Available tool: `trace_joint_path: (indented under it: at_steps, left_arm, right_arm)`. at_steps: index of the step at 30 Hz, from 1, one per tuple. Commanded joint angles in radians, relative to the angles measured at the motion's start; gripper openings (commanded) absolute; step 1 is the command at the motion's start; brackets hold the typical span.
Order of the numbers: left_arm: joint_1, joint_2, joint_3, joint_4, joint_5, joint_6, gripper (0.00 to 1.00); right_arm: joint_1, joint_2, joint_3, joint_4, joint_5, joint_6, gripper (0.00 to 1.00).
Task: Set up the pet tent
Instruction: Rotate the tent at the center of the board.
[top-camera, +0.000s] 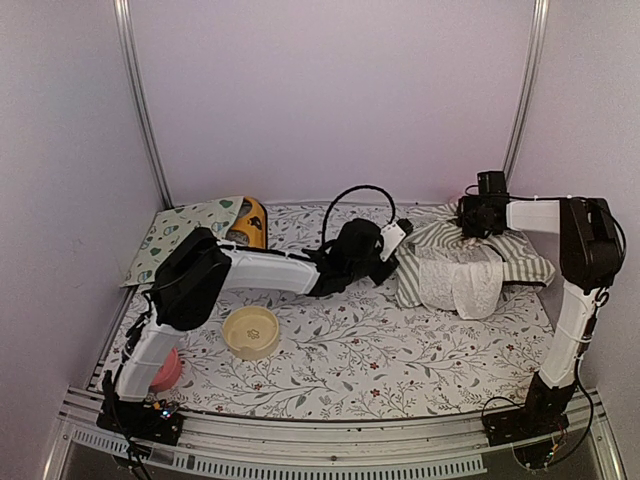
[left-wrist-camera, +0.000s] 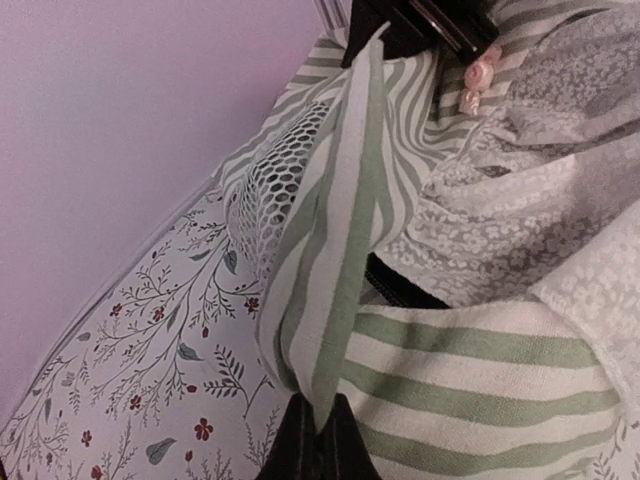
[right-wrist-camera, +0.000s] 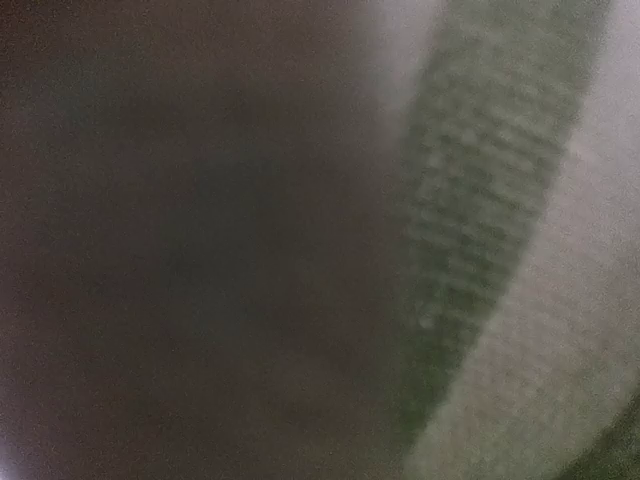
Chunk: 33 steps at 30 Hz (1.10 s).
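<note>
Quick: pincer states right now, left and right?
Left pincer: closed, pinching a striped fold of the pet tent.
Right pincer: down on the tent's top; open or closed cannot be told.

— Light?
— Soft, even, lilac-tinted; shadows faint. Overhead view sharp.
— Wrist views?
— Left sharp; right dim and wholly blurred, a smear of the grey-green and white striped fabric tent (right-wrist-camera: 500, 250).
</note>
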Motion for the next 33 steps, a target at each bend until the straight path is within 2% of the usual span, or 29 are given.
trace_joint_path:
  at_steps: [1,4,5,7,11,16,21,24,27,33]
  left_arm:
    - [0.009,-0.069,-0.001,0.054,-0.011,-0.019,0.00]
    - [0.019,-0.081,0.001,0.036,-0.006,-0.023,0.00]
    - [0.023,-0.092,-0.002,0.030,-0.002,-0.027,0.04]
    - [0.031,-0.113,-0.004,0.009,0.000,-0.031,0.20]
    - [0.052,-0.197,-0.032,-0.017,0.013,-0.040,0.43]
    - [0.096,-0.333,-0.006,-0.107,0.125,-0.061,0.59]
    - [0.120,-0.434,0.049,-0.223,0.193,-0.019,0.69]
    - [0.132,-0.513,0.067,-0.271,0.215,-0.002,0.71]
    - [0.145,-0.566,0.071,-0.296,0.207,0.029,0.70]
    - [0.160,-0.613,0.098,-0.345,0.184,0.123,0.62]
  right_arm:
    - [-0.003,-0.015,0.071,0.041,0.015,-0.026,0.00]
    - [0.010,-0.045,0.100,0.048,0.039,-0.092,0.00]
    - [0.014,-0.056,0.112,0.057,0.048,-0.122,0.00]
    - [0.034,-0.077,0.131,0.077,0.064,-0.194,0.00]
    - [0.059,-0.115,0.166,0.151,0.055,-0.350,0.00]
    - [0.078,-0.152,0.253,0.213,-0.028,-0.581,0.00]
    - [0.083,-0.195,0.346,0.208,-0.122,-0.784,0.00]
    - [0.083,-0.223,0.391,0.212,-0.189,-0.879,0.00]
    - [0.084,-0.250,0.436,0.211,-0.286,-0.970,0.00]
    - [0.085,-0.332,0.463,0.215,-0.441,-1.109,0.00]
